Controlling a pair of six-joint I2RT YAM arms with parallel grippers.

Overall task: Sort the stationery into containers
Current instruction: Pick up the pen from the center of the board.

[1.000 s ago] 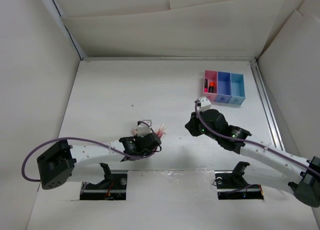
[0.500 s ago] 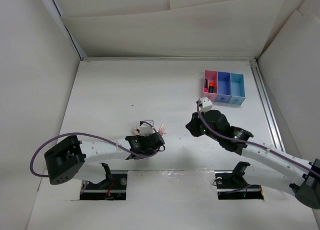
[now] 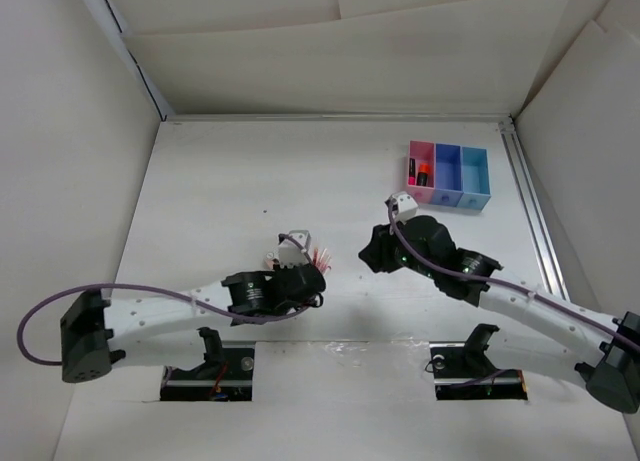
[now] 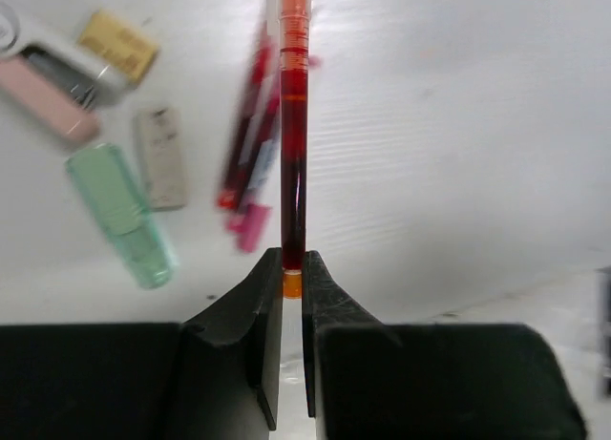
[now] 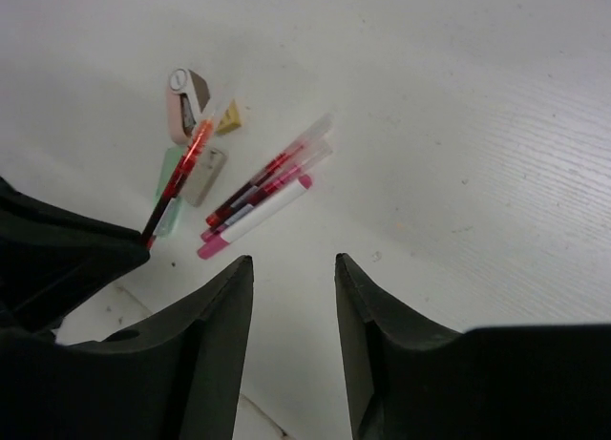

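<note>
Top view: the left gripper point(image 3: 308, 273) sits lower centre on the white table point(image 3: 220, 181), w/ a cluster of thin red/pink pens point(image 3: 320, 258) at its tip. The right gripper point(image 3: 372, 253) is just to the right, close below the bins. Upper right, joined in a row: pink plastic bin point(image 3: 421, 195), darker blue bin point(image 3: 447, 171) and light blue bin point(image 3: 474, 173). Two stubby black highlighters point(image 3: 418, 171) lie in the pink one. Left wrist view: the jaws are clamped on the lower end of one thin red pen point(image 4: 293, 154), running up to the top edge. The other pens lie left of it. Further left are a green eraser point(image 4: 119, 211), grey eraser point(image 4: 160, 157), beige eraser point(image 4: 117, 45) and a pink-and-white item point(image 4: 48, 77) I can't identify. Right wrist view: the fingers are spread wide w/ nothing between, and the pens and erasers are at upper left.
</note>
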